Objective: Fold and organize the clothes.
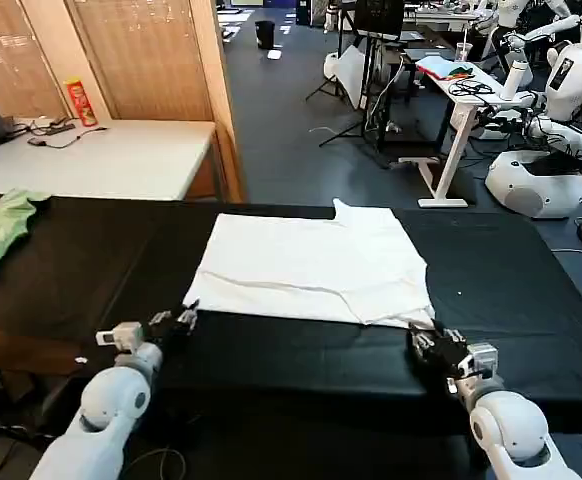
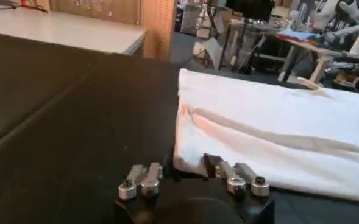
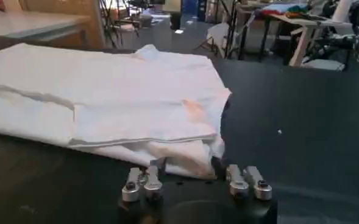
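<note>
The clothes, a plain white T-shirt (image 1: 311, 265), lie folded flat in the middle of the black table (image 1: 516, 290), collar toward the right. My left gripper (image 1: 183, 318) sits low at the shirt's near left corner. In the left wrist view the shirt (image 2: 270, 131) has its corner between the spread fingers of that gripper (image 2: 185, 167), which is open. My right gripper (image 1: 423, 340) rests at the near right corner. In the right wrist view the shirt (image 3: 106, 91) has its folded corner between the wide-apart fingers of that gripper (image 3: 186, 164), also open.
A light green garment (image 1: 1, 225) lies at the table's far left. Behind it stands a white table (image 1: 111, 160) with a red can (image 1: 79, 100). Other robots (image 1: 551, 150) and desks stand across the floor at the back right.
</note>
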You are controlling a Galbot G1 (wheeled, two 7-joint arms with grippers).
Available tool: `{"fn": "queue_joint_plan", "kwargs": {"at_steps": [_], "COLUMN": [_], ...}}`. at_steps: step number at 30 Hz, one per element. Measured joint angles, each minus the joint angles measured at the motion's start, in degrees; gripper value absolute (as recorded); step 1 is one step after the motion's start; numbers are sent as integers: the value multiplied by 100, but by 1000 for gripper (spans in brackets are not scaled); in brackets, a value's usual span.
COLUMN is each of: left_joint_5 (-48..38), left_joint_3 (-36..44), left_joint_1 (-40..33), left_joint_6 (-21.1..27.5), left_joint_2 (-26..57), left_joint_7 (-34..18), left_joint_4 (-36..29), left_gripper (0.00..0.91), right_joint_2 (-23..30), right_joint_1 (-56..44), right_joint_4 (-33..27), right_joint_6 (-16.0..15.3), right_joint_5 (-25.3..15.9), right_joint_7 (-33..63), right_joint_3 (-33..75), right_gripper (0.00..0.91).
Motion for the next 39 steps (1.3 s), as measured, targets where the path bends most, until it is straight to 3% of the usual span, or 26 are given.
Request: {"fn": "queue_joint_plan", "kwargs": {"at_steps": [9, 15, 16, 17, 19, 20, 30, 34, 39], "left_joint_5": [-28, -80, -152, -192, -257, -276, -47, -92, -380], "left_joint_3": [-86, -285, -346, -404, -538, -606, -966, -1184, -1392], "left_joint_1": [730, 1549, 1700, 1824, 2087, 2202, 2763, 2942, 2716], "left_joint_6": [226, 381, 401, 418, 428, 431, 866, 1013, 913], "left_joint_2": [265, 503, 558, 605, 690, 707, 674, 658, 748], "left_joint_7": [-448, -673, -713, -720, -724, -714, -797, -824, -804], "left_joint_4": [-730, -1477, -1596, -1688, -1884, -1968, -2490, -2758, -3060], "left_gripper": [0, 0, 88, 878, 878, 878, 878, 878, 878], "right_joint_2": [-300, -397, -401, -401, -386, -365, -167, -186, -383], "right_joint_1": [-599, -1265, -1360, -1454, -1606, -1662, -2247, -2257, -1588], "right_joint_4": [748, 1272, 1330, 1382, 1438, 1467, 2143, 2481, 2324], "right_joint_6": [-832, -1112, -1118, -1120, -1120, -1121, -1346, -1345, -728], "right_joint_5": [280, 374, 393, 421, 440, 439, 395, 692, 854], "right_joint_7": [474, 501, 498, 496, 498, 499, 529, 520, 503], "right_joint_3": [242, 529, 577, 622, 676, 689, 911, 1185, 1289], "right_gripper": [59, 59, 59, 59, 98, 878, 878, 878, 878]}}
